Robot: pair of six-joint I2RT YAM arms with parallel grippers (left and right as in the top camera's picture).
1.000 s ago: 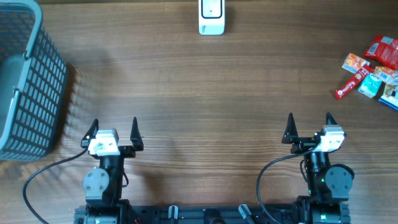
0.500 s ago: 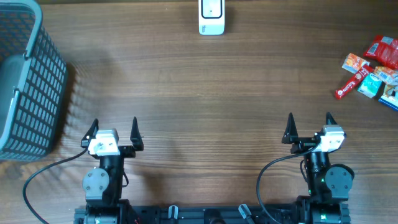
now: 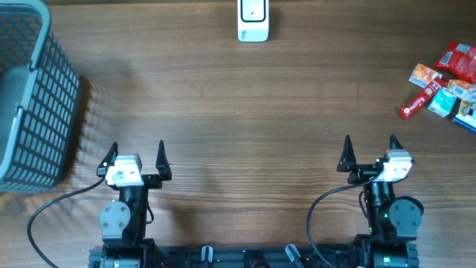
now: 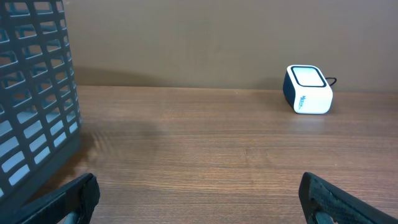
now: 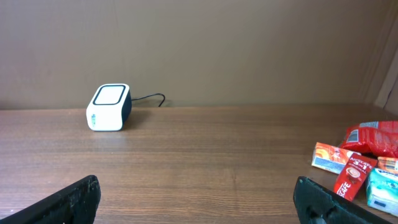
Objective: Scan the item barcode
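Several small snack packets [image 3: 446,85] lie in a heap at the table's right edge; the right wrist view shows them too, packets [image 5: 357,163] at its lower right. A white barcode scanner [image 3: 253,20] stands at the back middle, seen also as the scanner [image 4: 308,89] and the scanner [image 5: 108,107] in the wrist views. My left gripper [image 3: 137,156] sits near the front left, open and empty. My right gripper [image 3: 370,150] sits near the front right, open and empty, well short of the packets.
A grey mesh basket [image 3: 30,97] stands at the left edge; its wall [image 4: 31,93] fills the left of the left wrist view. A cable runs from the scanner's back. Wooden table [image 3: 238,112] lies between arms and scanner.
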